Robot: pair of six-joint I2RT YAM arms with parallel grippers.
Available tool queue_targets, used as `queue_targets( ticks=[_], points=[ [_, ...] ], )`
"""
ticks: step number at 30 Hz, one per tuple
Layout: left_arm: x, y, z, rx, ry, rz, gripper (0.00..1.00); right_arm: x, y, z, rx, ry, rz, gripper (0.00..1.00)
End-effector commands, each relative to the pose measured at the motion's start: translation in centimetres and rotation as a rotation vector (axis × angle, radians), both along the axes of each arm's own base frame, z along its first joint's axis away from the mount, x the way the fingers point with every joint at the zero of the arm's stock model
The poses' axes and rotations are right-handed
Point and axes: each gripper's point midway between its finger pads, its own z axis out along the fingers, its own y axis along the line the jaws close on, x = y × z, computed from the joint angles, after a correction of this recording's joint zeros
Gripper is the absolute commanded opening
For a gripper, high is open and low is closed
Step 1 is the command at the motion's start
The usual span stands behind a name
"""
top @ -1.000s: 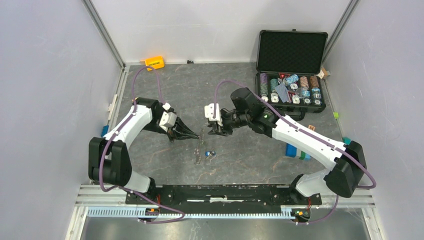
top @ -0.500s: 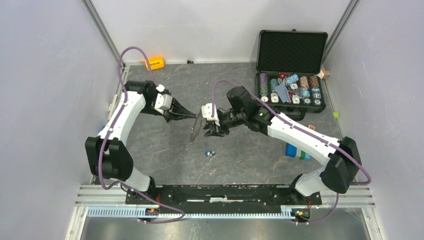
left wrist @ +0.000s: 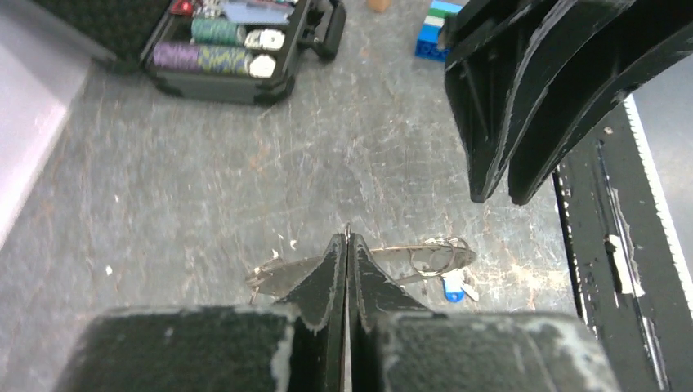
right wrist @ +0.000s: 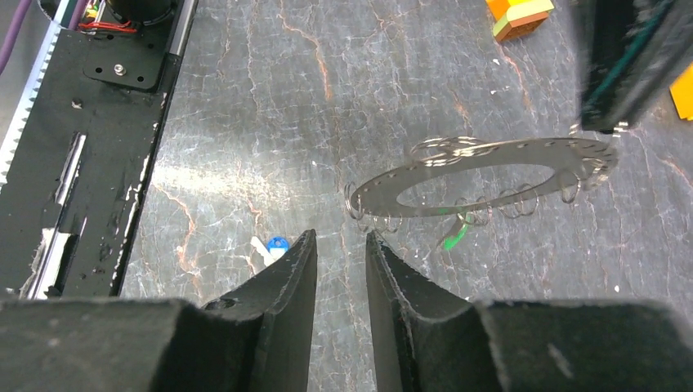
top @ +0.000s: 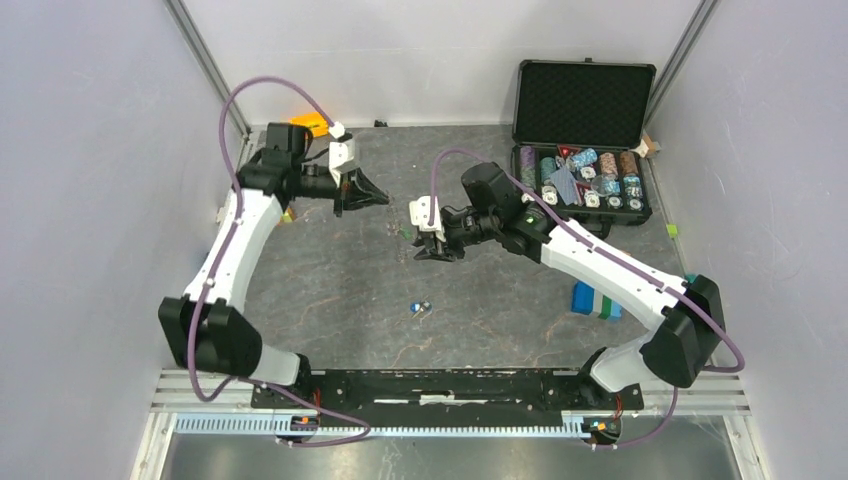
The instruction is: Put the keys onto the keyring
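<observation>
Left pincer (left wrist: 347, 245) is clamped shut on the rim of the keyring (right wrist: 523, 151). It's a flat grey ring edged with little wire loops, held up in the air. The green key (right wrist: 452, 235) hangs under it, and the blue key (right wrist: 278, 243) lies on the surface (right wrist: 245, 122). Right pincer (right wrist: 339, 245) is partly open and empty, right by the ring.

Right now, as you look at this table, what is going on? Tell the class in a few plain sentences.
The left gripper is shut on the rim of the keyring and holds it up off the table. The green key appears to hang from the ring. The right gripper is beside the ring's free edge, with its jaws slightly apart and empty. The blue key lies on the table below and is not yet on the ring.
</observation>
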Motion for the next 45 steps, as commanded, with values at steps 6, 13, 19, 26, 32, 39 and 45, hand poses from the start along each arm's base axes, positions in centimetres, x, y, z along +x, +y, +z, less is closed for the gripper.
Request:
queue_targets(
  ticks=[6,13,19,26,32,39,45],
  points=[
    [0.6,-1.5,5.7,-0.464,0.03,0.233,0.02,1.4,-0.2,4.2,0.106,-0.042,-0.058,0.33],
    [-3.1,-2.2,4.6,-0.591,0.032,0.155,0.02,2.3,-0.3,4.9,0.133,-0.032,-0.096,0.32],
    [-6.9,-3.0,2.7,-0.596,0.009,0.031,0.02,2.2,-1.1,5.8,0.149,-0.052,-0.105,0.29],
    [-8.6,-3.7,0.6,-0.551,-0.067,-0.022,0.02,-1.2,-2.0,6.9,0.164,-0.048,0.038,0.3],
    [-9.1,-4.0,-0.5,-0.528,-0.105,-0.045,0.02,-2.5,-3.0,5.7,0.146,-0.055,0.07,0.31],
    [-9.8,-4.8,-0.7,-0.546,-0.096,-0.056,0.02,-2.7,-2.7,4.2,0.161,-0.004,0.064,0.27],
    [-10.4,-5.5,-1.1,-0.547,-0.082,-0.078,0.02,-2.0,-2.2,3.5,0.163,0.02,0.037,0.29]
  ],
)
